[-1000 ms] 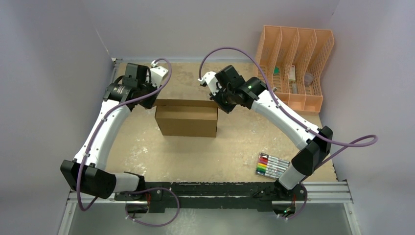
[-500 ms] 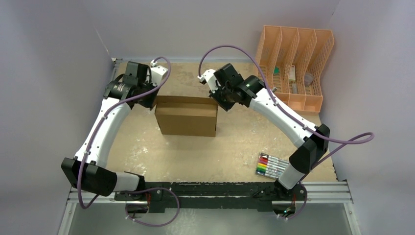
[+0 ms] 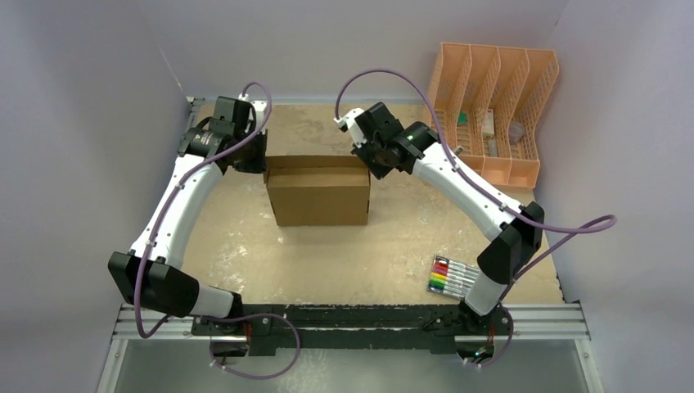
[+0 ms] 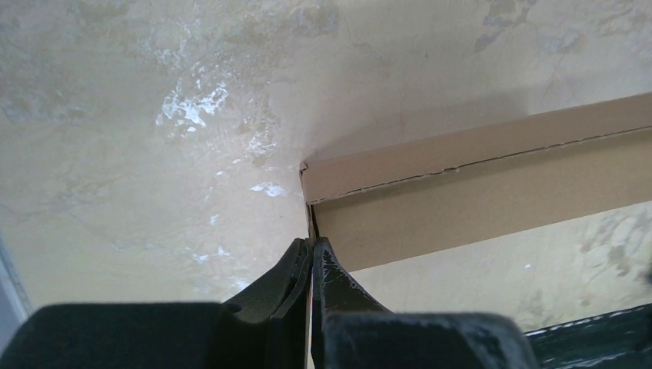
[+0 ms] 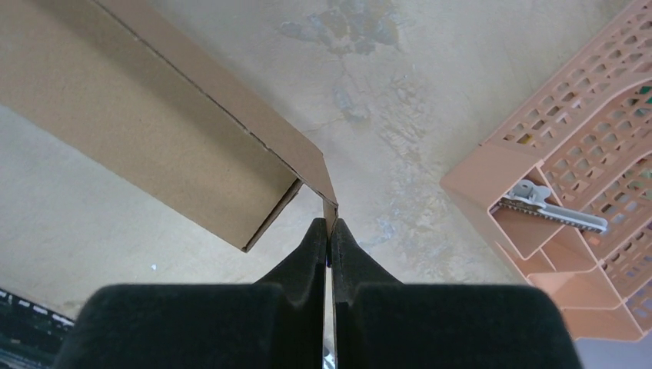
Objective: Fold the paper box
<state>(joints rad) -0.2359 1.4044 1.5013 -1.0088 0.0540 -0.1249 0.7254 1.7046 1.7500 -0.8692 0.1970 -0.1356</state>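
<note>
Top external: left fingers (image 4: 289,280) pinch a far corner of the paper box (image 3: 317,195); right fingers (image 5: 311,255) pinch another.

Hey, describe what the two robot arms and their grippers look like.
The left arm and right arm have white shells with black joints and bases. A purple cable loops along each. The left gripper and right gripper are black, tapering to thin tips.

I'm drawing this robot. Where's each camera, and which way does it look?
Top external: above, behind the arms, looking down at the paper box; both arms show.
Left wrist: on the arm, looks past the left tool, shut on a box corner.
Right wrist: likewise, past the right tool, shut on another corner.
Shared: all show the box.
</note>
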